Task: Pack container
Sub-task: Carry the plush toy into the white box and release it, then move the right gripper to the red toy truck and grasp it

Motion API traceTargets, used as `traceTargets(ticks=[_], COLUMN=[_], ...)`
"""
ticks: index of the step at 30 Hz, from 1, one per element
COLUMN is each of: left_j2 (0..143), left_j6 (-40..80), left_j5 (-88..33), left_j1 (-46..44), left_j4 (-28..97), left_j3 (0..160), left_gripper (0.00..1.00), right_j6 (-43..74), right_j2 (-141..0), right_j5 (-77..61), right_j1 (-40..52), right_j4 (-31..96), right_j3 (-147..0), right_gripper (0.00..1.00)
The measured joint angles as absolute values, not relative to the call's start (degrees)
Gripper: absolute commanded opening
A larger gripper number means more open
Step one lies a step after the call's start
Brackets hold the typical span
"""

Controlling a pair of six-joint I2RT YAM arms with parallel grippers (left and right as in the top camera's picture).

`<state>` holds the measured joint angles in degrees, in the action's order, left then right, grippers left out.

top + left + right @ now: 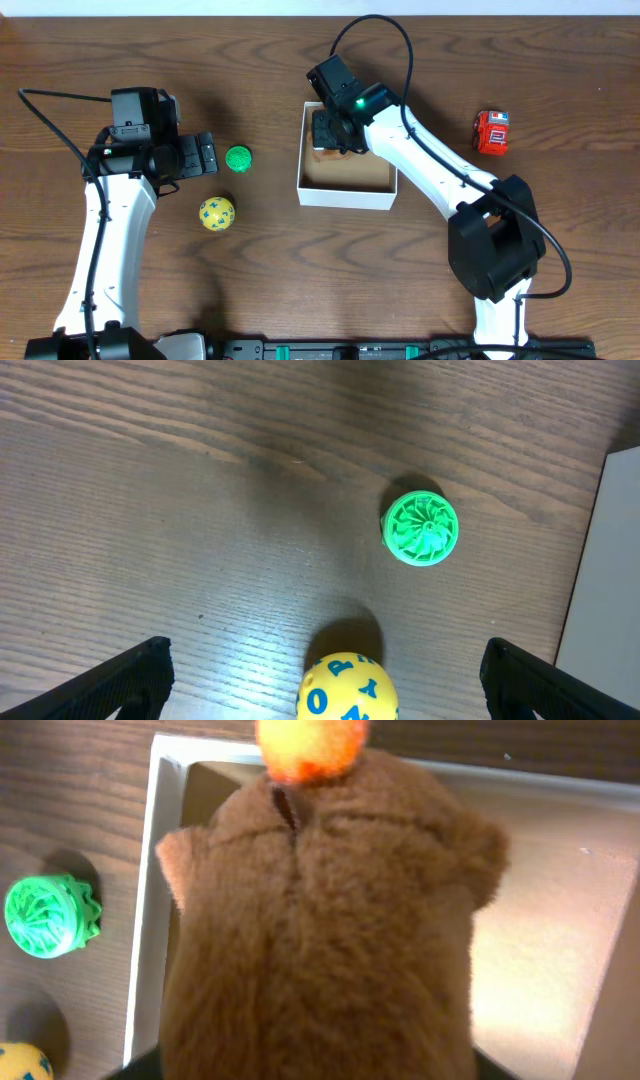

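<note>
The container point(345, 196) is a square white box with a tan inside, at the table's middle; its white wall also shows in the right wrist view point(145, 870). My right gripper point(336, 128) is over the box's far left corner, opening around a brown plush toy point(320, 920) with an orange nose. The plush hangs just above the box floor and hides the fingers. My left gripper point(205, 155) is open and empty above the table, left of the box. A yellow letter ball point(347, 688) lies between its fingers point(325, 660), below them.
A green ridged ball point(238, 158) lies left of the box, also in the left wrist view point(421, 528). The yellow ball point(216, 213) lies nearer the front. A red toy car point(491, 131) stands at the right. The box's wall shows at the left wrist view's right edge point(610, 560).
</note>
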<state>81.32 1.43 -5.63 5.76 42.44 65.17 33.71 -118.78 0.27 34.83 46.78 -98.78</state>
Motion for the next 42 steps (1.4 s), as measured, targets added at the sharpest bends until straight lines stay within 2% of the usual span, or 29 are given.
traceTargets(ticks=[1, 4, 15, 19, 23, 30, 36, 42], left_j2=[81.32, 81.32, 81.32, 81.32, 81.32, 81.32, 81.32, 81.32], left_j6=[1.43, 1.43, 1.43, 1.43, 1.43, 1.43, 1.43, 1.43], left_j5=[-5.63, -5.63, -5.63, -5.63, -5.63, -5.63, -5.63, -5.63], left_j1=[5.76, 5.76, 5.76, 5.74, 5.76, 5.76, 5.74, 5.76], left_j4=[42.44, 42.41, 42.41, 42.44, 42.44, 42.44, 42.44, 42.44], left_j3=[65.17, 65.17, 65.17, 65.17, 65.17, 65.17, 65.17, 65.17], left_gripper=[0.98, 0.98, 0.98, 0.98, 0.98, 0.98, 0.98, 0.98], right_j6=[33.58, 32.03, 26.48, 26.59, 26.57, 25.76, 21.65, 20.01], right_j2=[-118.93, -119.11, -118.87, -116.01, -108.36, -97.47, -102.5, -111.63], right_j5=[0.43, 0.67, 1.06, 2.2, 5.8, 10.63, 6.9, 4.47], right_j1=[34.83, 34.83, 34.26, 32.34, 26.87, 8.16, -2.31, -4.27], right_j4=[45.93, 42.83, 42.09, 47.46, 52.21, 59.05, 59.22, 59.31], right_j3=[-98.78, -98.8, -99.11, -99.11, -99.15, -100.66, -99.63, -98.48], right_gripper=[0.69, 0.77, 0.8, 0.86, 0.87, 0.91, 0.91, 0.94])
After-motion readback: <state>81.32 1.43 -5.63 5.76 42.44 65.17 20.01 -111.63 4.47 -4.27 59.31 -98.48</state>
